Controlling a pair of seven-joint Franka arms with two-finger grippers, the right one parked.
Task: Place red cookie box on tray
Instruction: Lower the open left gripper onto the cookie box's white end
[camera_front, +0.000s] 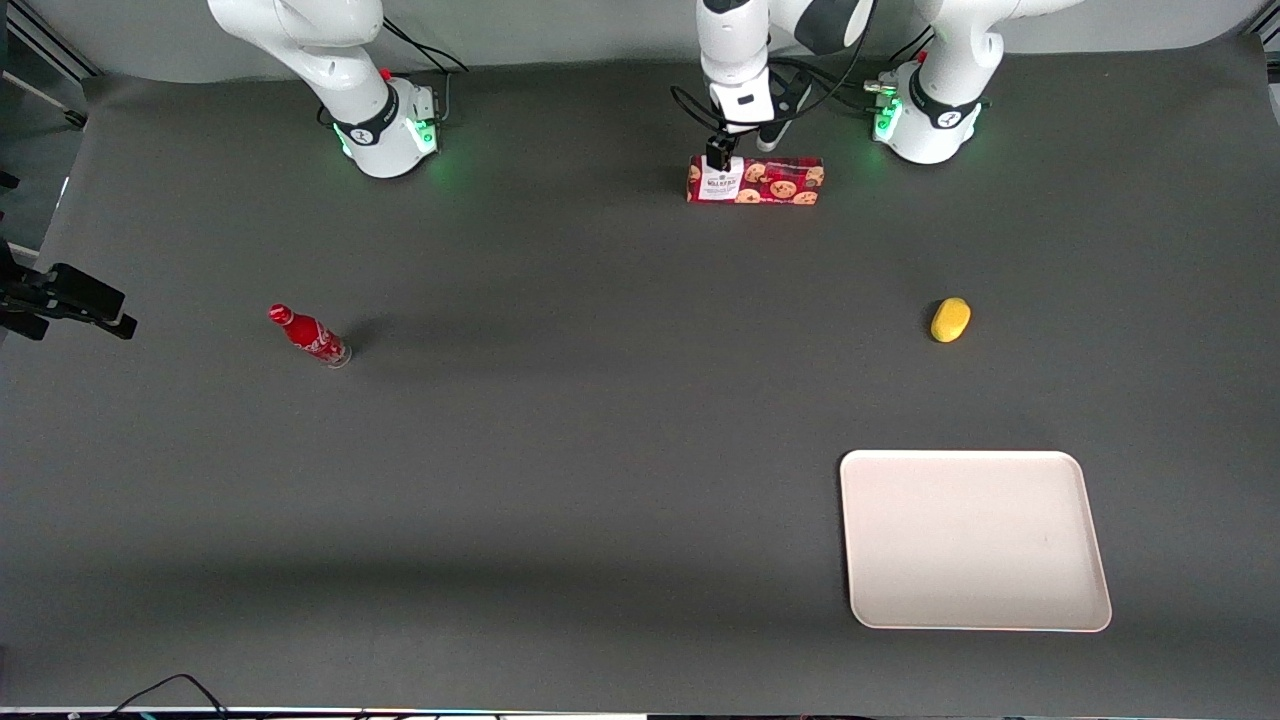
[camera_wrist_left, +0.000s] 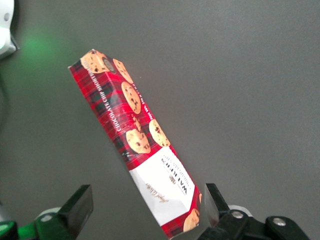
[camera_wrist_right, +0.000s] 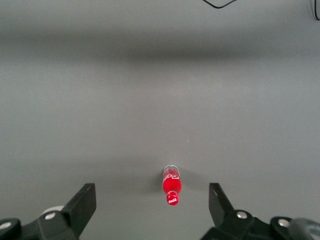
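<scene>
The red cookie box (camera_front: 755, 181) lies flat on the dark table close to the working arm's base, its white label end under my left gripper (camera_front: 720, 155). In the left wrist view the box (camera_wrist_left: 130, 130) runs slantwise and its label end sits between the fingers of the gripper (camera_wrist_left: 147, 202). The fingers are wide open; one finger (camera_wrist_left: 212, 205) is right at the box's edge, the other stands well apart from it. The cream-white tray (camera_front: 860, 540) lies much nearer to the front camera, toward the working arm's end, with nothing on it.
A yellow lemon-like object (camera_front: 950, 319) lies between the box and the tray. A small red soda bottle (camera_front: 308, 335) stands toward the parked arm's end and also shows in the right wrist view (camera_wrist_right: 171, 185). The working arm's base (camera_front: 930, 120) stands beside the box.
</scene>
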